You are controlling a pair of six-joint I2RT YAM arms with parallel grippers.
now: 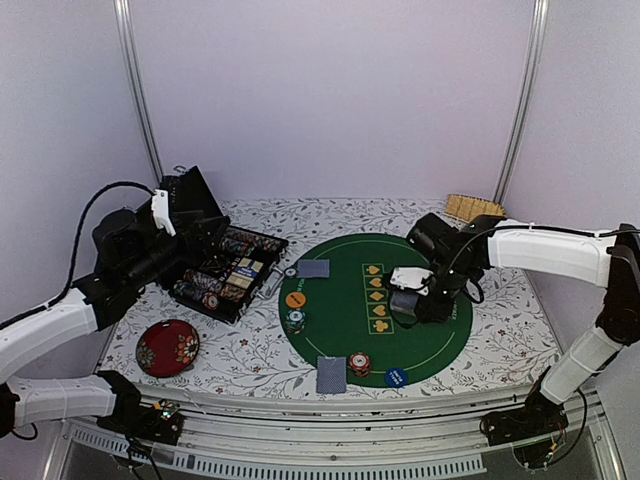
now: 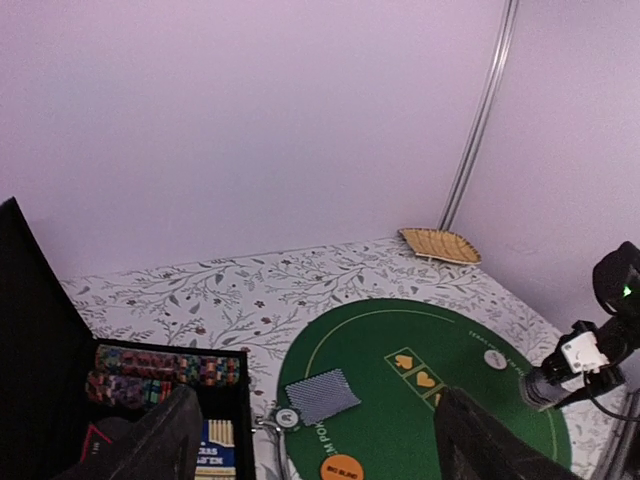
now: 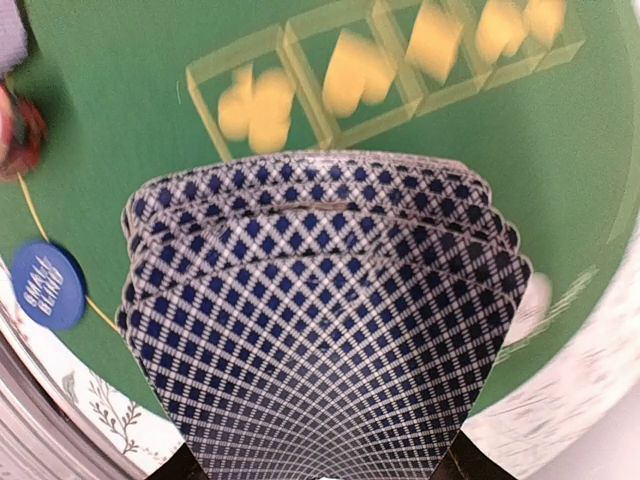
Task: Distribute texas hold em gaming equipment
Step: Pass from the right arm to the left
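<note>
My left gripper (image 2: 318, 430) moves open-jawed over the chip case (image 1: 225, 270). My right gripper (image 1: 408, 298) clamps the card deck (image 3: 320, 320) above the green mat (image 1: 340, 320); I judge dealing is underway — next, one card to an unserved seat.

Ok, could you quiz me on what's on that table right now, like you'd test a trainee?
1. True or false: the right fingers are shut on a deck of cards.
2. Pick one: the blue disc lies at the green mat's A) far edge, B) near edge, C) centre.
3. Besides that deck, at how many spots on the mat do face-down cards lie?

Key: 1 true. 2 B, the edge on the arm bases' side. 3 two: one far-left, one at the near edge.
</note>
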